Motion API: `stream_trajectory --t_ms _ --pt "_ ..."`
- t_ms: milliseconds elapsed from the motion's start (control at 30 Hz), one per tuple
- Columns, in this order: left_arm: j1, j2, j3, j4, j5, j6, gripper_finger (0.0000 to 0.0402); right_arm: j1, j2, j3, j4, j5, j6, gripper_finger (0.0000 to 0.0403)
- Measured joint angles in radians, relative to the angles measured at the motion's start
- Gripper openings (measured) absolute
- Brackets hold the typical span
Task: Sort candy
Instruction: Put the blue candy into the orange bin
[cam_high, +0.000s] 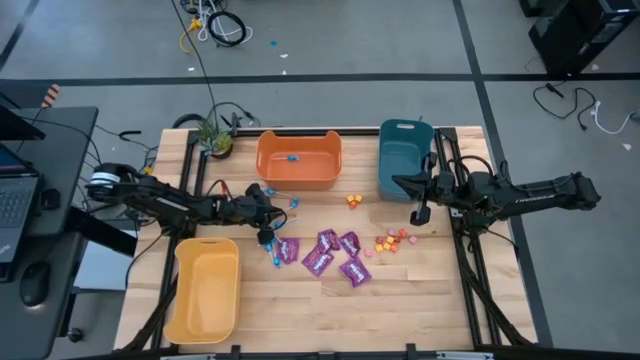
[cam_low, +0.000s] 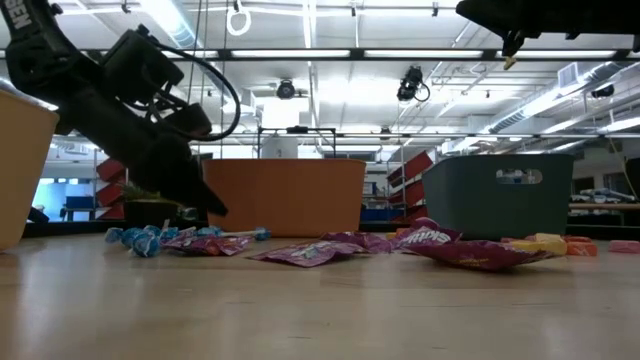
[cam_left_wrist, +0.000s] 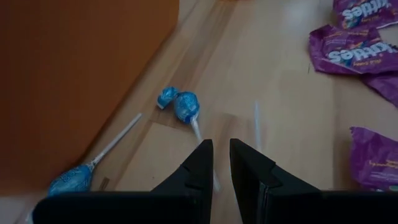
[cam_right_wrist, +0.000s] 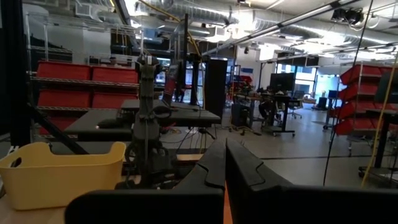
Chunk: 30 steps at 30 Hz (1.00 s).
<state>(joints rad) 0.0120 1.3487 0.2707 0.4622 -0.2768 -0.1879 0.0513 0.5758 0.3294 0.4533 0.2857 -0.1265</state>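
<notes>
High view: your left gripper (cam_high: 268, 232) hovers left of centre over the blue-wrapped lollipops (cam_high: 272, 245), just below the orange plastic bin (cam_high: 299, 160); purple flat packets (cam_high: 335, 255) and small orange pieces (cam_high: 392, 241) lie mid-frame on the wooden surface (cam_high: 400, 300). Your right gripper (cam_high: 421, 213) waits at the right, jaws together. Left wrist view: jaws slightly apart, straddling a thin white stick (cam_left_wrist: 200, 138) at lower centre. You're mid-pick, I judge; next, close on the stick, lift, and carry it to a bin.
</notes>
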Motion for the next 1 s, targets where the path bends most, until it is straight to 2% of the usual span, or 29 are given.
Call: stream_trajectory --t_ms 367,1000 --pt "0.000 0.001 0.000 0.006 -0.064 0.000 0.0058 0.000 0.000 0.000 0.000 0.000 0.000 0.0000" --pt "0.000 0.001 0.000 0.006 -0.065 -0.026 0.0058 0.000 0.000 0.000 0.000 0.000 -0.004 0.0000"
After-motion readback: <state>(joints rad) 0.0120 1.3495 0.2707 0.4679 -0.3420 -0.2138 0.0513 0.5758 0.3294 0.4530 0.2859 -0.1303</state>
